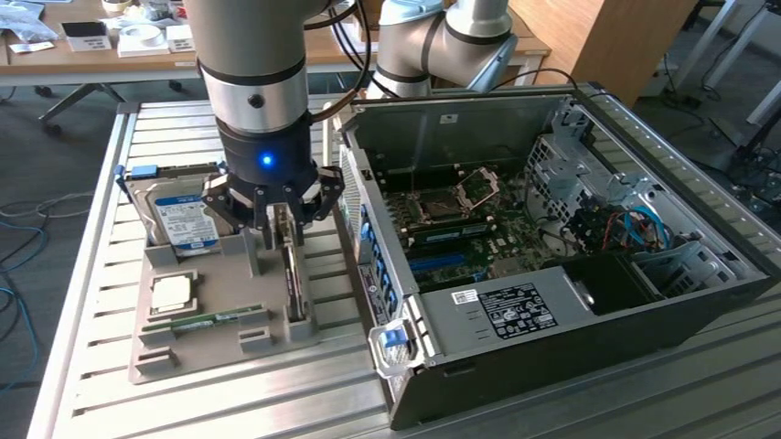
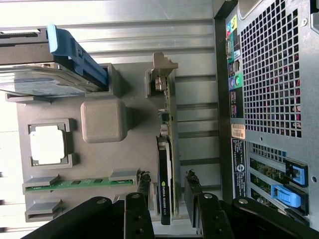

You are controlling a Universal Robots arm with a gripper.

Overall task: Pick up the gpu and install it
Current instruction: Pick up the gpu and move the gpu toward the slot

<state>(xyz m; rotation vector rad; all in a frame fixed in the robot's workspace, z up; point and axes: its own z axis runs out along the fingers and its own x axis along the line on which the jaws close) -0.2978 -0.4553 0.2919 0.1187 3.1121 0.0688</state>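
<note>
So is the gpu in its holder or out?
In. The gpu stands on edge in a slot of the gray holder; the open gripper straddles it without gripping.

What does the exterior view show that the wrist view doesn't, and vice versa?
Exterior view: the case's open interior, motherboard, CPU socket, blue cables. Wrist view: the case's colour-coded rear ports. Both: the gray tray holding the gpu on edge, hard drive, CPU, memory stick; the open gripper straddles the gpu.
</note>
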